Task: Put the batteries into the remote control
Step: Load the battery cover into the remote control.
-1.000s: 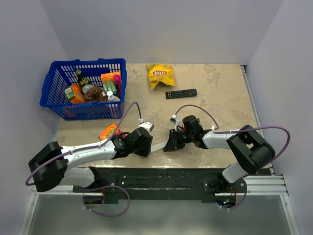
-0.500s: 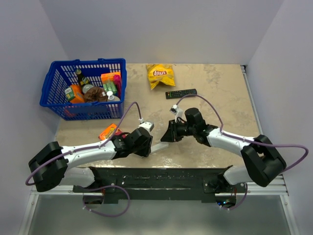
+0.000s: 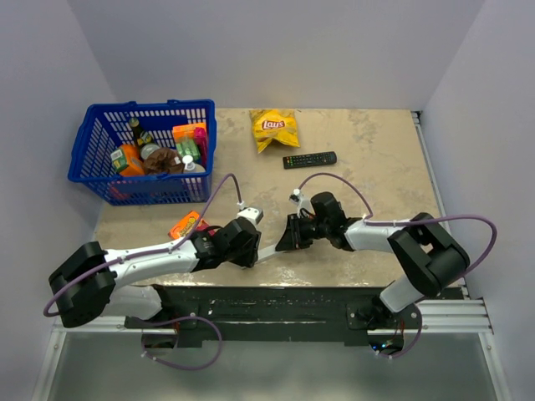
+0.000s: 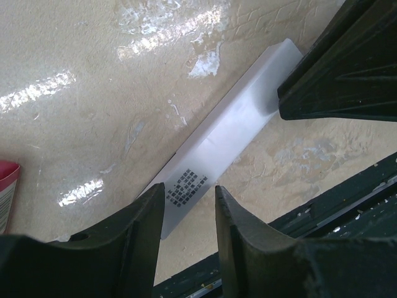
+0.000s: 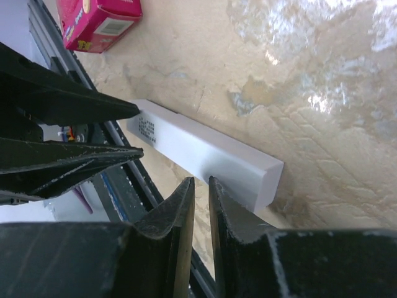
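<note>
The white remote control [image 3: 269, 250] lies flat near the table's front edge, between my two grippers. In the left wrist view it [image 4: 226, 130] runs diagonally, and its end with small black print sits between the fingers. My left gripper [image 3: 249, 251] [image 4: 189, 198] is partly shut on that end and holds it steady. My right gripper [image 3: 286, 241] [image 5: 201, 183] is shut with only a thin slit, and its tips are against the long side of the remote [image 5: 205, 152] near its other end. No batteries are in view.
A blue basket [image 3: 88, 138] of groceries stands at the back left. A Lay's chip bag [image 3: 273, 127] and a black remote [image 3: 309, 159] lie at the back middle. An orange-pink packet [image 3: 184, 224] [image 5: 99, 22] lies left of the grippers. The black rail [image 4: 347, 205] runs along the table's front edge.
My right gripper rose and drew back from the remote, then came back down to its right end. The left arm and the remote have stayed in place.
</note>
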Controlling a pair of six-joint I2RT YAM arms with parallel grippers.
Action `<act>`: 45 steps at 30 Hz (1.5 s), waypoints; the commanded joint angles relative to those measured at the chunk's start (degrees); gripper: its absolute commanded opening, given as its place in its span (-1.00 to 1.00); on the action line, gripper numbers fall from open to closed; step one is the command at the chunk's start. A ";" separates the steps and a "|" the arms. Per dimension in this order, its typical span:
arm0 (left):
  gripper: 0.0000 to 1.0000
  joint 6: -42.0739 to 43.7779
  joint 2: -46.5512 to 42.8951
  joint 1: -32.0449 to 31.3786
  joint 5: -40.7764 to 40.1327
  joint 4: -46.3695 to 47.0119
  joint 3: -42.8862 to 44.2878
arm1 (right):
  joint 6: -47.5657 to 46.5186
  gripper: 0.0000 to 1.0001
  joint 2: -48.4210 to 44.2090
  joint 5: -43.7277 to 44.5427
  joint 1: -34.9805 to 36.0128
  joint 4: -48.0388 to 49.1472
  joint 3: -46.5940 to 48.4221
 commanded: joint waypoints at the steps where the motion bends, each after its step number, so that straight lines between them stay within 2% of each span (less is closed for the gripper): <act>1: -0.15 -1.00 -0.20 0.17 -1.10 0.46 0.20 | -0.56 -0.58 1.58 2.02 0.17 3.10 -1.48; 7: -0.15 -1.00 -0.20 0.17 -1.18 0.28 0.11 | -1.09 -0.59 0.88 2.90 0.09 1.00 -1.05; 11: -0.10 -0.47 -0.90 0.17 -1.53 -0.25 0.99 | -2.75 -0.57 -4.37 3.07 0.17 -4.00 2.54; 16: 0.01 2.77 -1.60 0.00 -2.59 -2.09 3.80 | -6.97 -0.52 -10.36 5.79 0.09 -14.90 8.35; 21: 0.14 5.33 -1.60 -0.71 -4.78 -5.51 8.02 | -10.05 -0.49 -13.27 14.66 0.17 -27.36 13.27; 24: 0.17 2.53 -2.65 -0.71 -6.71 -7.88 8.73 | -10.41 -0.46 -13.27 20.45 0.44 -32.38 14.86; 27: 0.17 -7.72 -4.58 -0.71 -9.69 -12.44 8.38 | -10.75 -0.41 -12.57 24.94 1.58 -36.08 16.09; 31: 0.11 -16.02 -7.92 -0.53 -10.85 -15.89 6.10 | -11.11 -0.34 -9.68 29.96 4.38 -39.78 18.81; 39: 0.13 -22.34 -9.87 0.08 -9.97 -15.81 1.88 | -11.11 -0.24 -5.02 31.64 8.08 -40.93 22.42; 42: 0.25 -25.41 -9.78 0.08 -9.71 -15.63 0.20 | -11.02 -0.24 -4.22 31.90 8.70 -41.11 22.86; 45: 0.26 -29.72 -11.44 0.08 -9.62 -14.40 -2.16 | -11.02 -0.24 -4.48 32.25 8.79 -41.28 22.77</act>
